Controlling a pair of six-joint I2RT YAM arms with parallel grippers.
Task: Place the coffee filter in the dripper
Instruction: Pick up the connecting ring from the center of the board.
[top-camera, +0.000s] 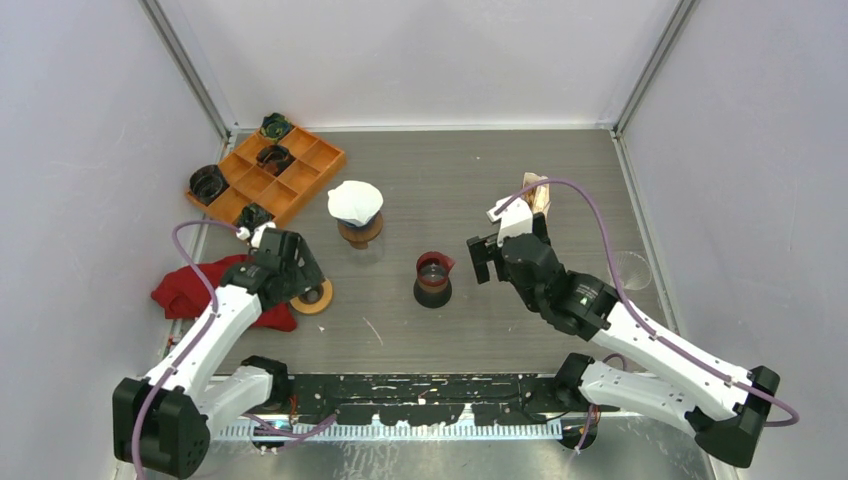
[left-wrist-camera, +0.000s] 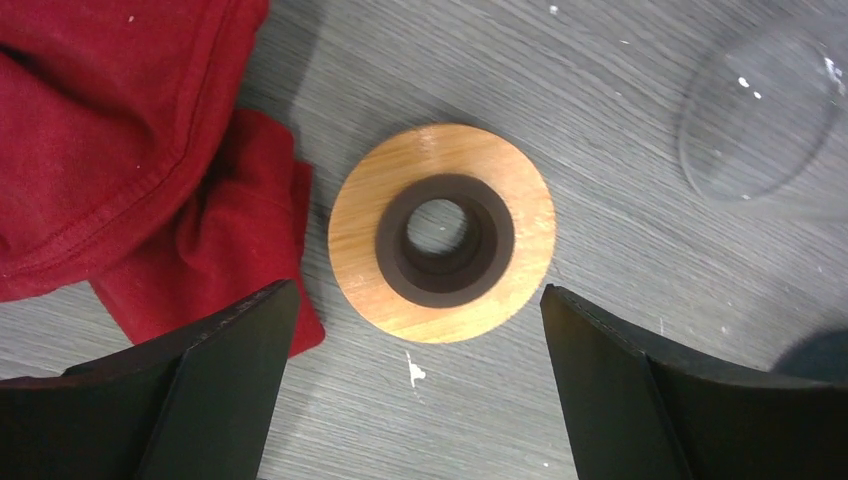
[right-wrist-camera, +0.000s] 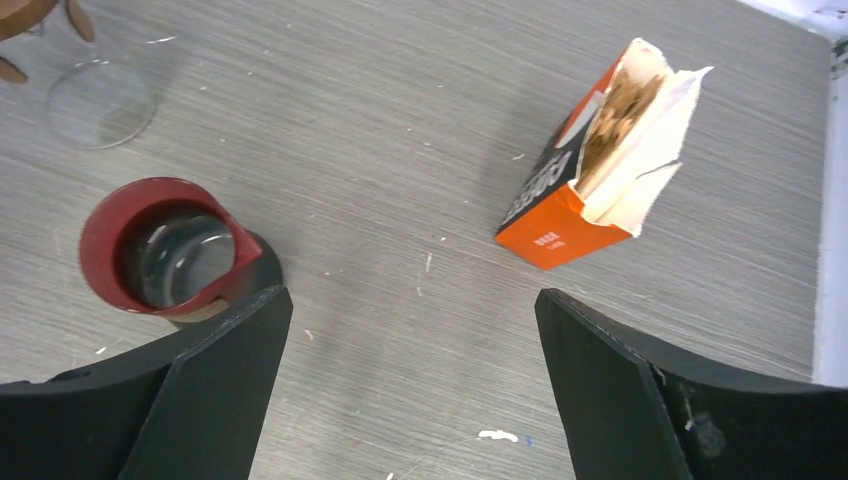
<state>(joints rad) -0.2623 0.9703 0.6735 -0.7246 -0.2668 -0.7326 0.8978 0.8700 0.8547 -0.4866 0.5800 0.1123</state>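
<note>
A white paper filter (top-camera: 355, 200) sits opened on top of a brown, wood-collared glass vessel (top-camera: 360, 233) at the table's middle left. A red-rimmed dripper (top-camera: 434, 272) on a dark base stands at the centre; it also shows in the right wrist view (right-wrist-camera: 165, 245). An open orange box of brown filters (right-wrist-camera: 600, 160) lies at the back right. My left gripper (left-wrist-camera: 420, 380) is open and empty over a wooden ring with a black centre (left-wrist-camera: 442, 232). My right gripper (right-wrist-camera: 410, 390) is open and empty, between the red dripper and the box.
A red cloth (left-wrist-camera: 120, 150) lies left of the wooden ring. An orange compartment tray (top-camera: 300, 165) with black parts stands at the back left. A clear glass (top-camera: 632, 268) stands at the right edge. The enclosure walls close in on both sides.
</note>
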